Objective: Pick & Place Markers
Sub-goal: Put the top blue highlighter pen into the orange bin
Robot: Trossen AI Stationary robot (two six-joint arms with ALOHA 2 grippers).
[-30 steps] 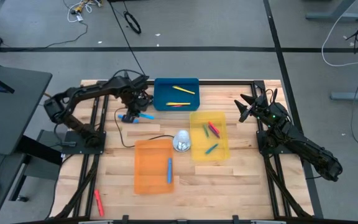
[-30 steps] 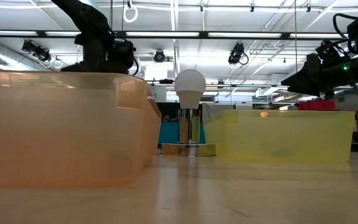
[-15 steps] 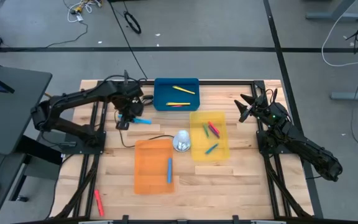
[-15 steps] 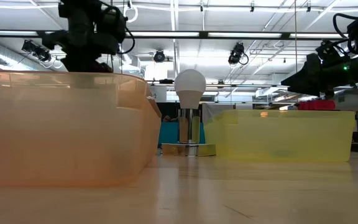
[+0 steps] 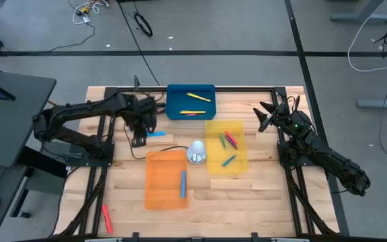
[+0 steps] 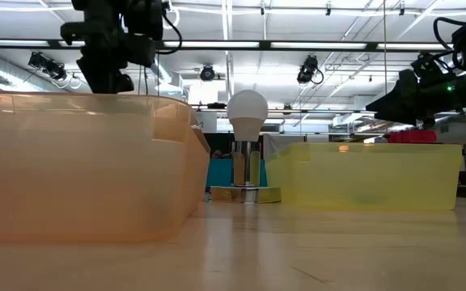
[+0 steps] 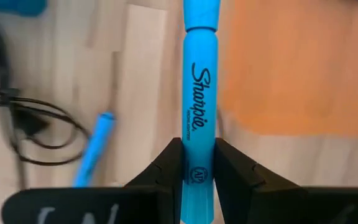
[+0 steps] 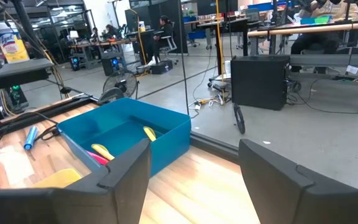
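Note:
My left gripper (image 5: 144,134) (image 7: 197,183) hangs over the table's left part, between the blue tray (image 5: 173,91) and the orange tray (image 5: 154,161), and is shut on a light blue marker (image 5: 157,134) (image 7: 199,93). A second light blue marker (image 7: 95,149) lies flat on the wood beside a black cable (image 7: 23,124). More markers lie in the blue tray, in the yellow tray (image 5: 242,165) and in the orange tray. A red marker (image 5: 105,216) lies by the near left corner. My right gripper (image 5: 266,115) (image 8: 194,186) waits open above the table's right side. My left gripper pinches the light blue marker between its two fingers (image 7: 166,171) at the barrel's rear end (image 7: 197,158). The marker runs across the fingers and sticks out to the side of them, cap end (image 7: 202,12) toward the table's right. It appears lifted clear of the table.
A white bulb on a metal base (image 5: 196,152) stands between the orange and yellow trays, with its black cable running left under my left arm. In the low view the orange tray's wall (image 6: 79,170) and the yellow tray's wall (image 6: 362,174) stand in front.
My left gripper, shut on the light blue marker, has moved a little toward the table's near edge and risen, while its arm has drawn back toward the left. The marker has travelled with it. My right arm has kept still.

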